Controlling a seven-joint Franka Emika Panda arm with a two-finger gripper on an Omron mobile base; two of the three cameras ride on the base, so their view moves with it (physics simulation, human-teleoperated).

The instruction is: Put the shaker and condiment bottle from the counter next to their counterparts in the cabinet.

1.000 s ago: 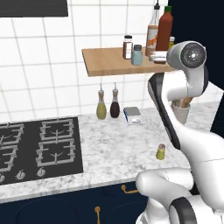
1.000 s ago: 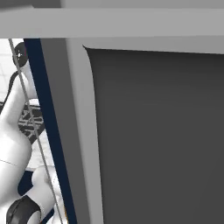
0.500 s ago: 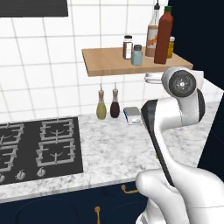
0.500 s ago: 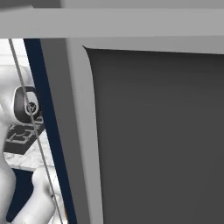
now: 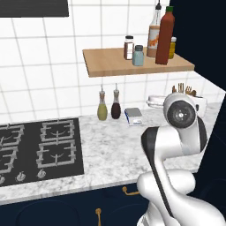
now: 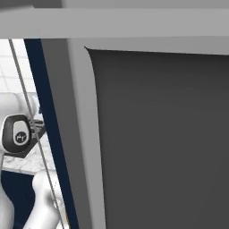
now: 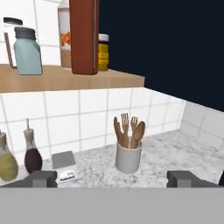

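The red condiment bottle (image 5: 165, 37) stands upright on the wooden cabinet shelf (image 5: 110, 64), right beside the clear orange-label bottle (image 5: 153, 35). Left of them on the shelf are the pale blue shaker (image 5: 138, 55) and the brown-and-white shaker (image 5: 129, 47). In the hand view the condiment bottle (image 7: 84, 37) and the blue shaker (image 7: 27, 51) sit high up on the shelf (image 7: 87, 79). My gripper (image 7: 116, 179) hangs below shelf level, open, with nothing between its fingertips (image 7: 43, 178). The yellow-green shaker is hidden; my arm covers the counter's right part.
A small yellow jar (image 7: 103, 52) with a white lid stands behind the red bottle. On the marble counter are a white crock of wooden utensils (image 7: 128, 156), two oil bottles (image 5: 109, 107), a small box (image 5: 133, 116) and the hob (image 5: 39, 148). A dark wall closes off the right.
My hand has dropped from shelf height down and away from the shelf, toward the counter. The red bottle stays standing on the shelf.
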